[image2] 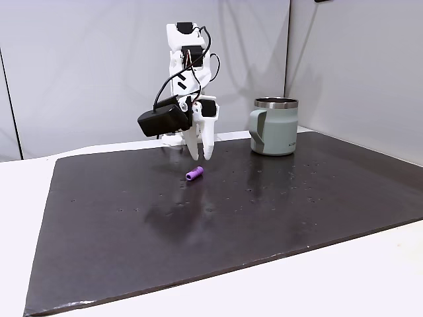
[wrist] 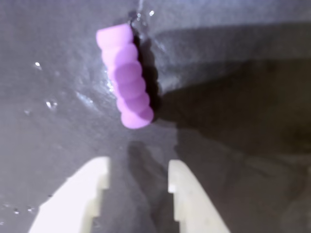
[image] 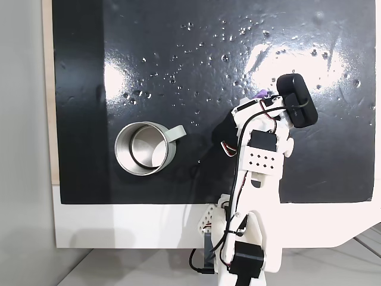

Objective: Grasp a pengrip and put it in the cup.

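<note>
Hovering gripper [wrist: 137, 177] over pengrip [wrist: 126, 76], jaws apart.
Lining up to straddle it, cup [image2: 275, 127] well apart, waiting.

pengrip [image2: 194, 174] lies flat on the mat [image2: 264, 211], just in front of the jaws in the side fixed view | jaws above mat, empty, apart from pengrip | cup [image2: 274, 127] upright on mat, right of arm, well apart from pengrip | mat on surface [image2: 344, 277]
</note>
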### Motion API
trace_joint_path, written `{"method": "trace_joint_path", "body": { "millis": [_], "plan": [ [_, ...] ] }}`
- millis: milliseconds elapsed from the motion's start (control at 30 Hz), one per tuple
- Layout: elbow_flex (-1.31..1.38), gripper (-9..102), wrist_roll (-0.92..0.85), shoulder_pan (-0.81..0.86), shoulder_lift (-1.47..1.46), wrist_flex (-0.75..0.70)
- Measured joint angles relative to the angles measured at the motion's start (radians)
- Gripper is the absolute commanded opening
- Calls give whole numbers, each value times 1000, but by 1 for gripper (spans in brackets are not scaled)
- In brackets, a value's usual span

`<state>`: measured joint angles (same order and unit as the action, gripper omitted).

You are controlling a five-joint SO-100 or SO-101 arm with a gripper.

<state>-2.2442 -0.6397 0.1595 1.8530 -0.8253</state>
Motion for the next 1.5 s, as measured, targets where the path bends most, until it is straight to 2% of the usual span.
{"method": "trace_joint_path", "body": {
  "millis": [367, 833, 1000, 1100, 1367, 1500],
  "plan": [
    [150, 22, -110, 44, -152, 2],
    [330, 22, -155, 84, -367, -25],
    [334, 14, -209, 80, -387, -75],
    [350, 0, -232, 74, -396, -95],
    [362, 0, -227, 66, -403, -100],
    [362, 0, -161, 35, -350, -146]
  ]
}}
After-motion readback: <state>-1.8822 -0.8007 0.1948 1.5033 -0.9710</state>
